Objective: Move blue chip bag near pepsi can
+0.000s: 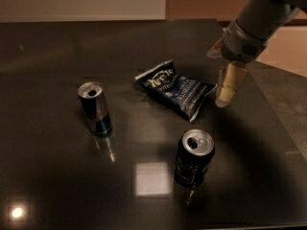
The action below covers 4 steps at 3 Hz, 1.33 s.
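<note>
The blue chip bag lies flat near the middle of the dark table, navy with white lettering and white ends. The pepsi can stands upright in front of it, squat and dark with a silver top, a short gap from the bag's near end. My gripper hangs from the grey arm at the upper right, its pale fingers pointing down just right of the bag's right end and close above the table. It holds nothing.
A slimmer blue-and-silver can stands upright at the left of the bag. The dark glossy table shows bright light reflections in front. Its right edge runs diagonally past the arm, with floor beyond.
</note>
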Available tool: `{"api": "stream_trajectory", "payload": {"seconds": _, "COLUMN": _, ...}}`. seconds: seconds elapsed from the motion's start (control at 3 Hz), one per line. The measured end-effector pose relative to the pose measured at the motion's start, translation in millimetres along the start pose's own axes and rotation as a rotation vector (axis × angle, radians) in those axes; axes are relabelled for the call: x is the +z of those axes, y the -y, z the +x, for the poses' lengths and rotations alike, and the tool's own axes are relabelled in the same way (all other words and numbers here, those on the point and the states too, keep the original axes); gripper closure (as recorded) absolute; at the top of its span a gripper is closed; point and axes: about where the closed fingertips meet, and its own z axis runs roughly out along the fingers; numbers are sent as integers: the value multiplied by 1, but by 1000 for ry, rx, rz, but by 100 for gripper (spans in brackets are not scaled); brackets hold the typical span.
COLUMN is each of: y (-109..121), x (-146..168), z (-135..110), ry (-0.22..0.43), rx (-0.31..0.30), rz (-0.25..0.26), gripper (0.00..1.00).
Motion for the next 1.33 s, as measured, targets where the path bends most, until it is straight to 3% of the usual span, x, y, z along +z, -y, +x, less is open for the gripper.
{"api": "stream_trajectory", "payload": {"seconds": 1.0, "y": 25, "x": 47, "z": -13, "ry": 35, "rx": 13, "rz": -89, "gripper": 0}}
{"api": "stream_trajectory", "payload": {"seconds": 1.33, "y": 29, "x": 53, "z": -13, "ry": 25, "rx": 24, "rz": -97, "gripper": 17}}
